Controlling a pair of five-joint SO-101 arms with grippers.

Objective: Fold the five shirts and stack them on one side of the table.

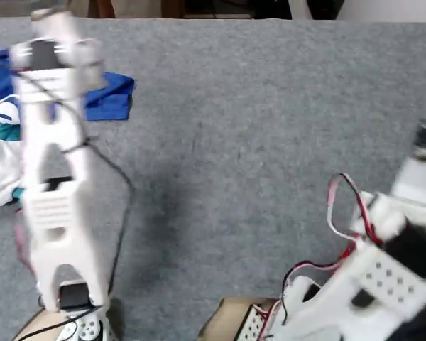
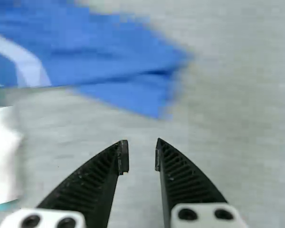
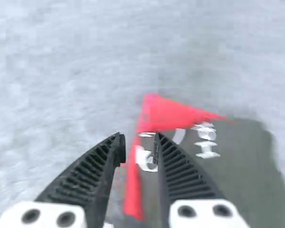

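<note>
Open grey worktop [image 1: 255, 142] runs from the middle to the far right edge. The blue shirt [image 1: 110, 96] lies at the far left, long axis left to right, one corner pointing right. A white and teal shirt [image 1: 0, 163] sits at the left edge, nearer. The left gripper [image 2: 141, 156] hangs released, jaws narrowly parted, just short of the blue shirt. The right gripper [image 3: 139, 147] is over a red and dark shirt [image 3: 171, 114]; it does not grasp it.

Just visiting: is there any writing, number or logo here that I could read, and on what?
White print on the red and dark shirt: too blurred to read.
White marks on the blue shirt: a curved stripe, no letters I can make out.
Nothing else carries text.
</note>
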